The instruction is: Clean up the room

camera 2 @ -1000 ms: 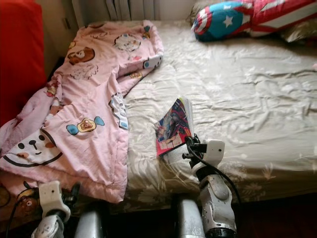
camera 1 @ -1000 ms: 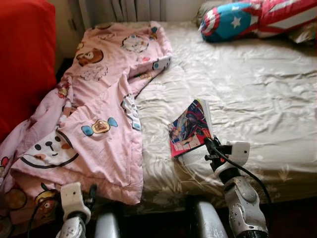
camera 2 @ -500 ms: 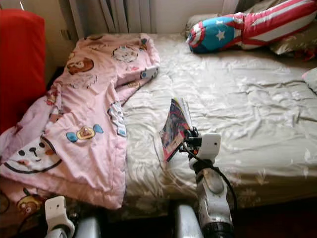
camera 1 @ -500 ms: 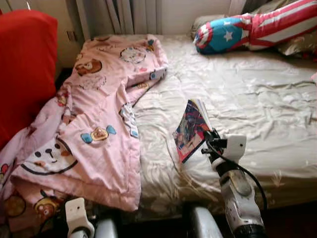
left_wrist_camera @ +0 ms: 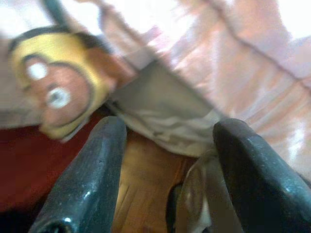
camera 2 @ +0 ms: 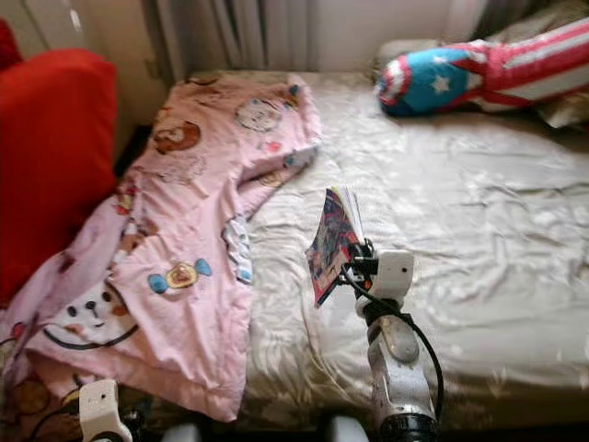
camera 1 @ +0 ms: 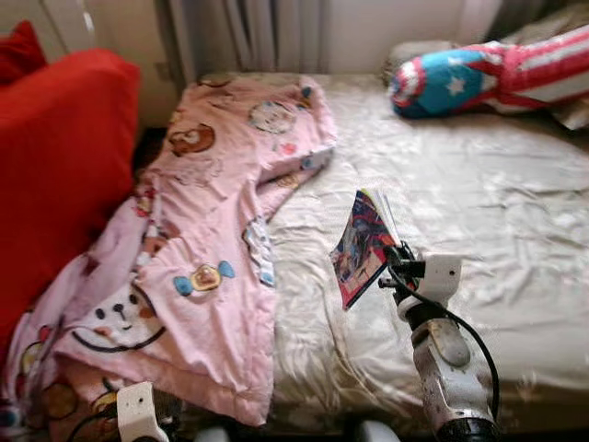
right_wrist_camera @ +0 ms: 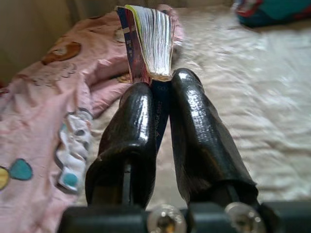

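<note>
A wide bed with a crumpled beige sheet takes up most of the frame, running from the center out to the right edge. Over its left side, from top center down to the lower left corner, lies a pink cartoon-print blanket, spilling off the near edge. A big red cushion stands at the upper left, touching the blanket's edge. At the upper right, a star-and-stripe pillow lies at the head of the bed. Just right of center, the right gripper holds a colorful book lifted off the sheet and standing nearly upright, its two black fingers pinching the book's lower spine. At the bottom left, the left gripper hangs by the blanket's hem with its fingers spread apart, nothing between them.
</note>
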You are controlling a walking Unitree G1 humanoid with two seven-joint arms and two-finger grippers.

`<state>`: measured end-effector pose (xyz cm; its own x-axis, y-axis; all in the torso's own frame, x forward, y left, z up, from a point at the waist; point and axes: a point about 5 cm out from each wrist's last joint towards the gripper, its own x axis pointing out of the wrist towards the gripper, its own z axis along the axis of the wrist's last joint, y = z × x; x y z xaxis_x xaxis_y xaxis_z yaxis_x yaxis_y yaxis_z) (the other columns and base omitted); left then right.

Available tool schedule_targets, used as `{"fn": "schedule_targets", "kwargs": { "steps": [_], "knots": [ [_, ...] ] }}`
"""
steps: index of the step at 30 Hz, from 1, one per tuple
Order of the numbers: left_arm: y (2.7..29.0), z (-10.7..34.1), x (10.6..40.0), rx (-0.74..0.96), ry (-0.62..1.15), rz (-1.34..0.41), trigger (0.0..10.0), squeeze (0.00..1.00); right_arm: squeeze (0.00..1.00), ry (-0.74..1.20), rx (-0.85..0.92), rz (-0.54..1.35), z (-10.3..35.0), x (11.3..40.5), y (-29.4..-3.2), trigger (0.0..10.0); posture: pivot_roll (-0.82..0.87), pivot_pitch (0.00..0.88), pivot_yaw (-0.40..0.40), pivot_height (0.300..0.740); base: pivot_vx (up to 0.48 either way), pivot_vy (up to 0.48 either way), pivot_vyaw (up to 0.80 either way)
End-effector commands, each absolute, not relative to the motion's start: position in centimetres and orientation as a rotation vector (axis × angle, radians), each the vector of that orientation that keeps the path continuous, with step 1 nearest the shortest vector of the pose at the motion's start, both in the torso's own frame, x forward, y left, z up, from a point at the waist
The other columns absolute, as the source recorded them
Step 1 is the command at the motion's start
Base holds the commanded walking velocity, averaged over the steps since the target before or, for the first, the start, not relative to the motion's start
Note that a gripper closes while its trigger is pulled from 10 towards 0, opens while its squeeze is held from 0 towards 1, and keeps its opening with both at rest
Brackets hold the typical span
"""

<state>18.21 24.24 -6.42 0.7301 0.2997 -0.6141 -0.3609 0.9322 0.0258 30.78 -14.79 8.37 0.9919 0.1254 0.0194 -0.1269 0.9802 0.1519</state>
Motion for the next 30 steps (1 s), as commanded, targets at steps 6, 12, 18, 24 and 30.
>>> {"fn": "schedule_targets", "kwargs": {
  "steps": [6,12,18,24,30],
  "knots": [
    [23.8,-7.2,17.0,-0.085,0.719,0.347,10.0,0.0,0.0,-0.056,0.144,0.128,9.0,31.0,-14.4,10.0,0.0,0.0,-0.042,0.676,0.0,0.0,0.0],
    [23.5,-7.1,17.4,-0.075,0.715,0.327,10.0,0.0,0.0,-0.058,0.139,0.124,8.9,30.9,-14.4,10.0,-0.01,0.0,-0.038,0.676,0.0,0.0,0.0],
    [23.3,-7.4,16.9,-0.065,0.736,0.31,10.0,0.0,0.0,-0.07,0.145,0.117,8.8,30.8,-14.3,10.0,0.0,0.0,-0.033,0.681,0.0,0.0,0.0],
    [23.1,-7.5,17.0,-0.056,0.741,0.295,10.0,0.0,0.0,-0.074,0.144,0.135,9.1,31.2,-13.8,10.0,0.0,0.0,-0.034,0.711,0.0,0.0,0.0],
    [23.1,-7.3,17.4,-0.06,0.728,0.298,10.0,0.0,0.0,-0.091,0.148,0.129,9.4,31.5,-13.8,10.0,0.0,0.0,-0.039,0.731,0.0,0.0,0.0]
  ]
}}
